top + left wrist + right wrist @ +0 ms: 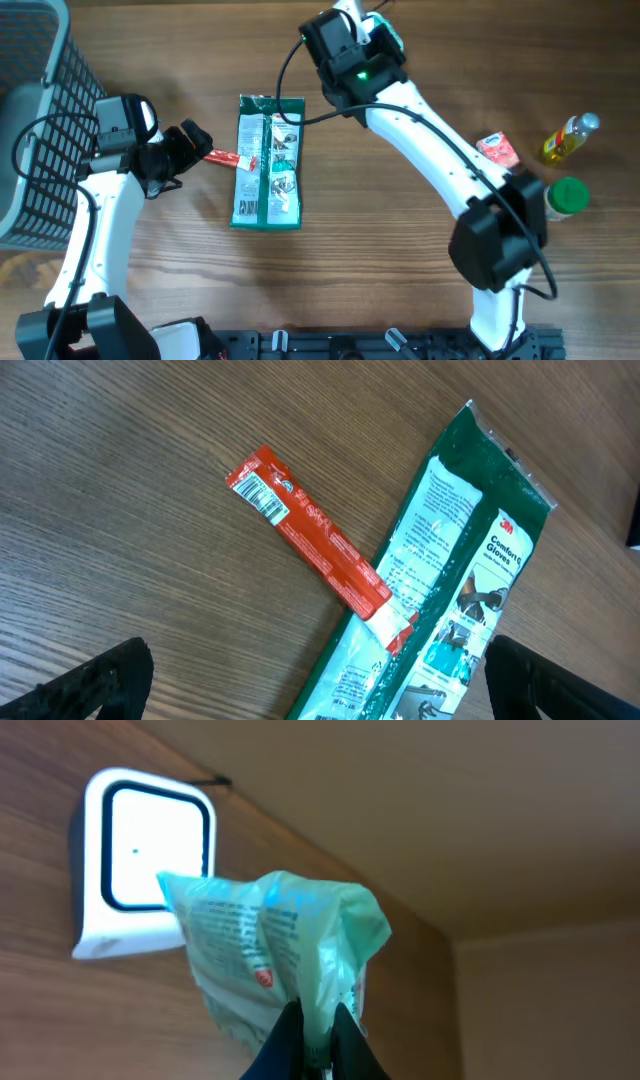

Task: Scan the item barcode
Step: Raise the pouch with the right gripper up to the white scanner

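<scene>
The item, a thin pale green packet [275,955] with small print and a little red mark, is seen crumpled. It is pinched at its lower edge by the right gripper [315,1025], whose jaws are closed tightly on it. It is held up in front of the scanner [150,860], a white box with a dark-framed bright window, and the upper left corner of the packet overlaps this window. Whether a barcode is on the packet cannot be told.

The scanner is seen only in the right wrist view. In the overhead view only a small green edge of the packet is seen beside the right wrist, at the far side of the table [380,250].

The left gripper [192,147] is spread wide and nothing is held in it. Below it a red sachet [310,545] is lying with one end on a green glove packet [450,580]. The barcode printed on the sachet is made out only in the left wrist view.
</scene>
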{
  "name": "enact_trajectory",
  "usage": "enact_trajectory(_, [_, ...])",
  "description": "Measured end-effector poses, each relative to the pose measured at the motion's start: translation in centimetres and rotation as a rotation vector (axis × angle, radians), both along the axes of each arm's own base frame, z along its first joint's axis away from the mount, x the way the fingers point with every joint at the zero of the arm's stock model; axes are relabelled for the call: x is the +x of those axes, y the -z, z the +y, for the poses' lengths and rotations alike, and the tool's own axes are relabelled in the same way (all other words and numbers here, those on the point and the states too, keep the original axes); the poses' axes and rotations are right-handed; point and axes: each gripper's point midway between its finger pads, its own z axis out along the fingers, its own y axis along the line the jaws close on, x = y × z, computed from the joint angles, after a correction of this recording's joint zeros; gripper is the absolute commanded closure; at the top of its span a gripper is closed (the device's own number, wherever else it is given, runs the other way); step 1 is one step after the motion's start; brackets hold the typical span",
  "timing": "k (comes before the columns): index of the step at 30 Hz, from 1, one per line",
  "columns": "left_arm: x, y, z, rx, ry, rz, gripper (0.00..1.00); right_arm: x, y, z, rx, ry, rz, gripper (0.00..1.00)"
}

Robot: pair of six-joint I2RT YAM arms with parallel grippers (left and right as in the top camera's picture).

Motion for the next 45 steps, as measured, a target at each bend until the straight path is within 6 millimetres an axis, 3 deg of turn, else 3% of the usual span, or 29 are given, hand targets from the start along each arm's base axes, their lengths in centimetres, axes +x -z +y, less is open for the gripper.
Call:
enact_trajectory(12, [0.0, 0.0, 0.0, 0.000, 0.000, -0.001, 0.00, 4.4, -0.5, 1.1, -0.145, -0.046, -0.119, 0.96])
enact_trajectory(19, [0.0, 0.0, 0.0, 0.000, 0.000, 0.000, 0.00, 6.0, 2.3, -0.8, -0.192, -0.012, -0.082, 0.96])
enact_trajectory(27, [0.0, 0.0, 0.0, 0.000, 0.000, 0.000, 0.00, 5.7, 5.4, 0.6, -0.199, -0.098, 0.021, 0.96])
enact_trajectory(37, [0.0, 0.0, 0.0, 0.000, 0.000, 0.000, 0.00, 3.5, 9.7, 2.3, -0.102, -0.186, 0.190, 0.96])
enact_trajectory(45, [0.0, 0.0, 0.0, 0.000, 0.000, -0.001, 0.00, 3.1, 11.0, 3.5, -0.031, -0.253, 0.249, 0.96])
